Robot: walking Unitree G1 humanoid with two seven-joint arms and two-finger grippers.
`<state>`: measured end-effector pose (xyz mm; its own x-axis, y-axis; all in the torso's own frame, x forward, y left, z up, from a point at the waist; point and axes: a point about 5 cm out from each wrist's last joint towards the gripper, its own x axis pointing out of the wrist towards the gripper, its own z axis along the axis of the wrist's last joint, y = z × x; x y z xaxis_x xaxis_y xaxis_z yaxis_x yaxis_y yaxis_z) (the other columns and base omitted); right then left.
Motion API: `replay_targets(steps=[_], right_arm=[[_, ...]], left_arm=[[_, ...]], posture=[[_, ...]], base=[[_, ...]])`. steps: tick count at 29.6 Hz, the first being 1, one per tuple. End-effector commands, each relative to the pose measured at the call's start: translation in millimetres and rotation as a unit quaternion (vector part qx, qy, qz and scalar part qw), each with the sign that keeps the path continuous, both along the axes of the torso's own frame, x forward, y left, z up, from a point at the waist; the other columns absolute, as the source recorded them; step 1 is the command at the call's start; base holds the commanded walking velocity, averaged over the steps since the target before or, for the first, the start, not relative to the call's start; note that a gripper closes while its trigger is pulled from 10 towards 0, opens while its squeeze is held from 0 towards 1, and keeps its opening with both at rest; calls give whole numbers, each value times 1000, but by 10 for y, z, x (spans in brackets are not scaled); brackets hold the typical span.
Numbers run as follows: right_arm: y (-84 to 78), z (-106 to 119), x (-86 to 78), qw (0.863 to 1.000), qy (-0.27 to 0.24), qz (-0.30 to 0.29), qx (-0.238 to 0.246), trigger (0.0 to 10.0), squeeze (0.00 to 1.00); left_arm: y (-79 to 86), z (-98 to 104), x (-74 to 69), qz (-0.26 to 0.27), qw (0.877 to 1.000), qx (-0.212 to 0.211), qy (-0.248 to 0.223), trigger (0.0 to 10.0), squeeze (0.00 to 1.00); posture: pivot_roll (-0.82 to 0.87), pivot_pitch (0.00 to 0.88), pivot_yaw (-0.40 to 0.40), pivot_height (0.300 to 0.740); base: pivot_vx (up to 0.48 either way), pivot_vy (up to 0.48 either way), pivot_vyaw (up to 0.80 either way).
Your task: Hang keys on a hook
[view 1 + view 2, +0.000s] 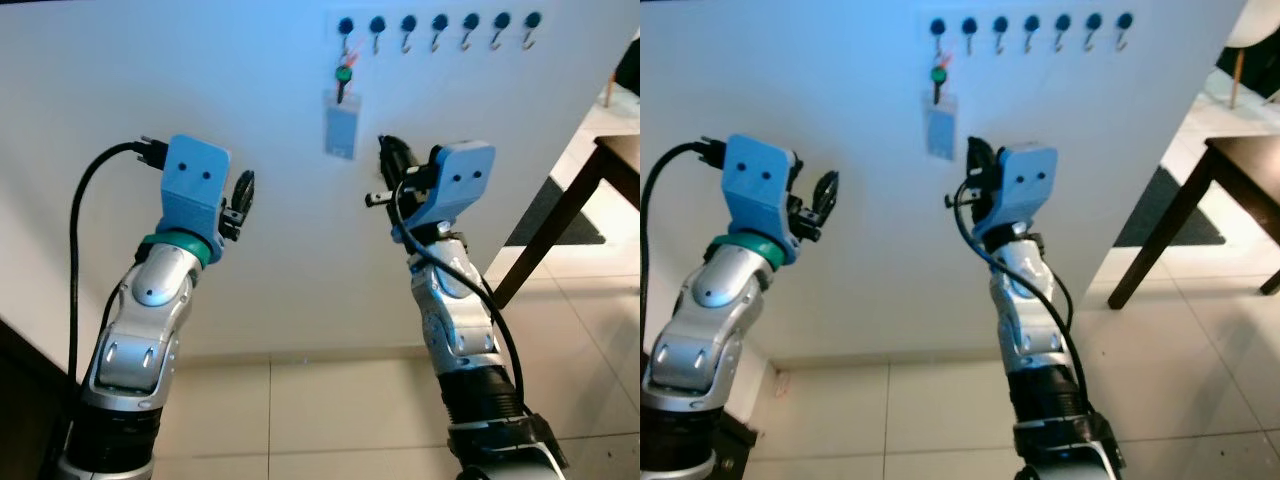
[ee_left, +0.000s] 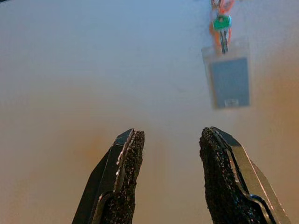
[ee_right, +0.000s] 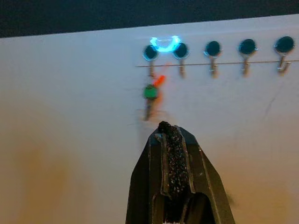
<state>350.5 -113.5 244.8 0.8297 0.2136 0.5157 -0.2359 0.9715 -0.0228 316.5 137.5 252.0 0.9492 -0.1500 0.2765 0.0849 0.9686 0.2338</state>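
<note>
Left eye view: keys (image 1: 343, 84) with card tag already hang on leftmost hook (image 1: 345, 28), task looks done; right gripper (image 1: 385, 150) pinched closed, empty, left gripper (image 1: 242, 195) parted, empty.

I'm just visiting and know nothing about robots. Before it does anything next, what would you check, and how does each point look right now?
1. Keys on a hook: ok. The keys with a clear tag hang from the leftmost hook of the row on the wall.
2. Right gripper let go: ok. Its fingers are shut on nothing, apart from the keys.
3. Left gripper free: ok. Fingers open, nothing between them.
4. Other hooks: ok, they carry nothing.
5. Path back: ok. The dark table stands off to the robot's right.
6. Key ring seated fully on the hook: cannot tell, too small.
</note>
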Motion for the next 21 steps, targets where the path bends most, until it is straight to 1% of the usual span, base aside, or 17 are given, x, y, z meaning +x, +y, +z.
replay_targets(steps=[1,6,10,11,12,13,15,16,17,19,20,21], right_arm=[[12,25,-2,1000,-4,2,3,10000,0],[13,15,-4,1000,-3,4,2,10000,0],[41,20,-17,1000,-3,16,-3,10000,0],[65,27,-26,1000,-4,28,-9,10000,0],[103,36,-42,999,-8,45,-19,10000,0],[103,36,-42,999,-8,45,-19,10000,0],[221,45,-108,994,-16,98,-46,10000,0],[221,45,-108,994,-16,98,-46,10000,0],[269,40,-137,991,-18,118,-59,10000,0],[403,-63,-253,977,-4,189,-97,10000,0],[403,-63,-253,977,-4,189,-97,10000,0],[448,-169,-342,970,10,218,-109,10000,0]], left_arm=[[-1,-4,10,2,1000,4,-1,10000,0],[1,-4,13,3,1000,3,-1,10000,0],[6,-3,15,6,1000,3,-1,10000,0],[8,-3,15,6,1000,3,-1,10000,0],[10,-4,14,6,1000,2,-1,10000,0],[10,-4,14,6,1000,2,-1,10000,0],[18,-13,8,5,1000,-4,1,10000,0],[18,-13,8,5,1000,-4,1,10000,0],[21,-16,3,4,1000,-7,2,10000,0],[29,-31,-23,-3,1000,-5,-1,10000,0],[29,-31,-23,-3,1000,-5,-1,10000,0],[36,-51,-66,-16,1000,0,-3,10000,0]], posture=[[-45,0,104,740],[-44,0,102,740],[-42,0,100,740],[-42,0,100,740],[-42,0,100,740],[-42,0,100,740],[-43,0,100,740],[-43,0,100,740],[-45,0,99,740],[-45,0,99,740],[-45,0,99,740],[-45,0,90,740]], base=[[409,0,0],[403,0,0],[373,0,0],[360,0,0],[0,0,0],[0,0,0],[0,0,0],[0,0,0],[0,0,0],[0,0,0],[0,0,0],[0,0,0]])
